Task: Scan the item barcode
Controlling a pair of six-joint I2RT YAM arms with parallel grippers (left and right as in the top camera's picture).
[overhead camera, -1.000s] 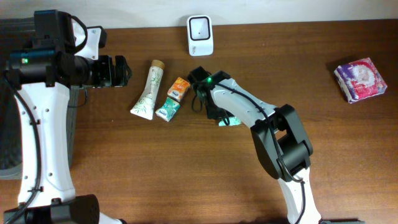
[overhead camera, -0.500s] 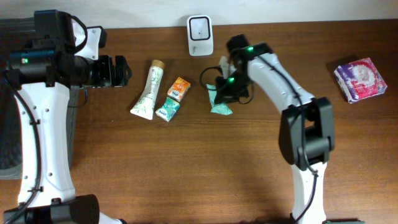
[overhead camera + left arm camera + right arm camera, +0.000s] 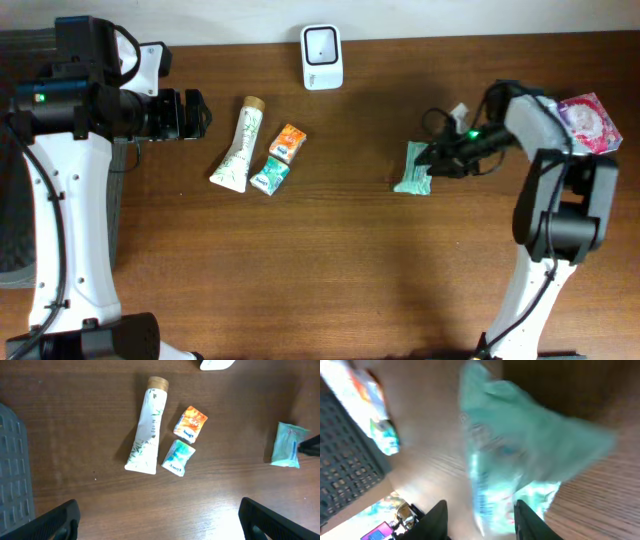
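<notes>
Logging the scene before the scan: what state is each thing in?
Green pack: at right gripper; unclear whether held or resting.
Right gripper: at green pack; grip unclear.
Left gripper: open, empty.
Tube: capped, lying flat.
Orange packet: lying flat.
Teal packet: lying flat.
Scanner: untouched.
Pink pack: partly hidden by right arm.

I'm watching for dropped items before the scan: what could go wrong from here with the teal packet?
1. The right tool meets the teal packet only at its right edge, and the blurred wrist view leaves the grip unclear; the soft packet could slip.
2. The packet is well away from the white scanner, so its barcode may go unread.
3. The right arm overlaps the pink packet in the overhead view and might knock it.
</notes>
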